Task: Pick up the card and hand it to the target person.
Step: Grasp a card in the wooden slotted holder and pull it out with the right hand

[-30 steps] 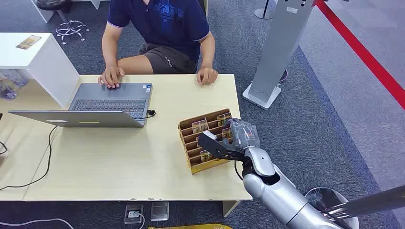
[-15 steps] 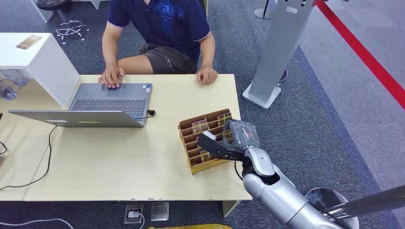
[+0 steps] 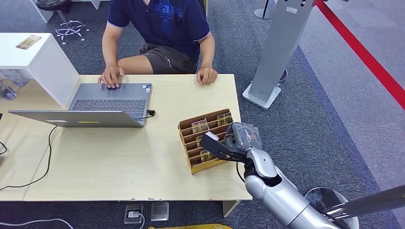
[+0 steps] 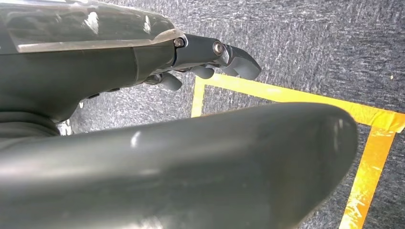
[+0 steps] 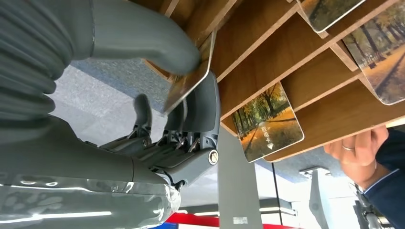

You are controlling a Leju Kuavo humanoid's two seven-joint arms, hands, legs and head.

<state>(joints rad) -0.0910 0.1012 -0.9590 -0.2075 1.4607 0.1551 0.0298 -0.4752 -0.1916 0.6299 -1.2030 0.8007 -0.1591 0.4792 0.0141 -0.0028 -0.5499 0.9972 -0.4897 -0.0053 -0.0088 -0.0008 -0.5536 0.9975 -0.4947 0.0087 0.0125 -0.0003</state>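
From the head view I log, at the far left, a white box-shaped stand [image 3: 40,59] sitting on the pale wooden counter [image 3: 105,167], with a small card-like item on its top face. Next along is an open grey laptop [image 3: 102,105], a black cable [image 3: 45,162] trailing from it toward the near edge. A person in a dark blue shirt [image 3: 160,24] sits behind the far edge, one hand on the laptop deck [image 3: 111,76] and the other flat on the counter [image 3: 207,75]. Right of centre stands the brown slotted wooden card rack [image 3: 203,138], several slots holding picture cards with autumn-tree prints. My right robot hand [image 3: 234,140] is at the rack's right side; in the right wrist view its thick grey thumb [image 5: 143,40] and a darker finger pinch a thin card with rounded corners [image 5: 188,81], the card seen almost edge-on at the rim of a rack slot, so I cannot tell whether it is clear of the slot. A neighbouring tree-print card [image 5: 267,119] sits loose in the next slot. Further right, off the counter, a grey upright post on a white base [image 3: 274,52] stands on blue-grey carpet, and a red floor stripe [image 3: 367,57] runs diagonally beyond it. My left robot hand [image 4: 210,59] hangs over dark carpet with yellow tape lines [image 4: 286,95], fingers open and extended, holding nothing.
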